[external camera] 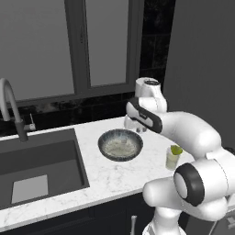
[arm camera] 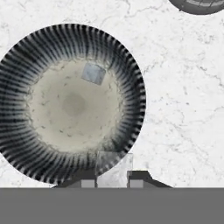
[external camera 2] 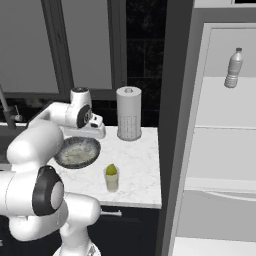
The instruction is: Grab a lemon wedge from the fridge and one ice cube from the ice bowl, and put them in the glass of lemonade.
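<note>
The lemon wedge (external camera: pixel 176 149) sat in the top of the glass of lemonade (external camera: pixel 172 159) on the marble worktop (external camera: pixel 110 176), near its front edge. Just beside the glass stood the ice bowl (external camera: pixel 120 145), with one ice cube (arm camera: pixel 93 73) lying on its pale floor. The tool (arm camera: pixel 113 174) hung above the bowl's rim, its fingers closed on a second clear ice cube (arm camera: pixel 113 166). A paper-towel roll (external camera 2: pixel 128 113) stood behind the bowl. To the right, the fridge (external camera 2: pixel 220 150) was open, a water bottle (external camera 2: pixel 233 68) on its upper shelf.

ice bowl (external camera: pixel 120 145) by sink (external camera: pixel 41 165), glass (external camera: pixel 172 158) – right
</note>
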Robot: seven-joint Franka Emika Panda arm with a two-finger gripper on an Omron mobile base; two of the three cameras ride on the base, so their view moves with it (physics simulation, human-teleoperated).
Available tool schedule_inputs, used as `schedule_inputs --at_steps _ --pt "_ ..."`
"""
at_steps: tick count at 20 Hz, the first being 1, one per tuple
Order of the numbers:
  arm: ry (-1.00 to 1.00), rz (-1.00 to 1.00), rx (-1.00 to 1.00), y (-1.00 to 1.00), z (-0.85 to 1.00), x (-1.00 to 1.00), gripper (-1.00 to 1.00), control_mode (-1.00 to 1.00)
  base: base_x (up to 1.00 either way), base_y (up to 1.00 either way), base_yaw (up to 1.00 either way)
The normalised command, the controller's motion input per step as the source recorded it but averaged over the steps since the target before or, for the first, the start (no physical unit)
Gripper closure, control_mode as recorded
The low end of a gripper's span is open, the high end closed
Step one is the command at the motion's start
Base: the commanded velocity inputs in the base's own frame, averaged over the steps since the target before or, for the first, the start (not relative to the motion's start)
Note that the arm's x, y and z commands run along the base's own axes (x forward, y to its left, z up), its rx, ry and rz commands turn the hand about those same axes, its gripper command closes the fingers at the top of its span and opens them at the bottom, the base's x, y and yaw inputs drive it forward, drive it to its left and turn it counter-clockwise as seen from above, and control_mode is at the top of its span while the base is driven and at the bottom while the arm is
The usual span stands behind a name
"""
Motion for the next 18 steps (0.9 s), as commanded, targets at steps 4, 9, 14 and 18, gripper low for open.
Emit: schedule_inputs --at_steps 4,9,14,18 --pt "-0.06 -0.01 -0.03 -0.64 -0.33 -0.74 1.00 -1.00 0.00 0.00 0.00" --pt "-0.19 0.00 0.00 -0.59 -0.34 -0.74 1.00 -1.00 0.00 0.00 0.00" --pt "-0.02 0.00 -0.04 -0.44 -0.01 -0.05 1.00 -1.00 0.00 0.00 0.00" --pt "0.03 0.00 -0.03 -0.27 0.00 0.15 1.00 -1.00 0.00 0.00 0.00"
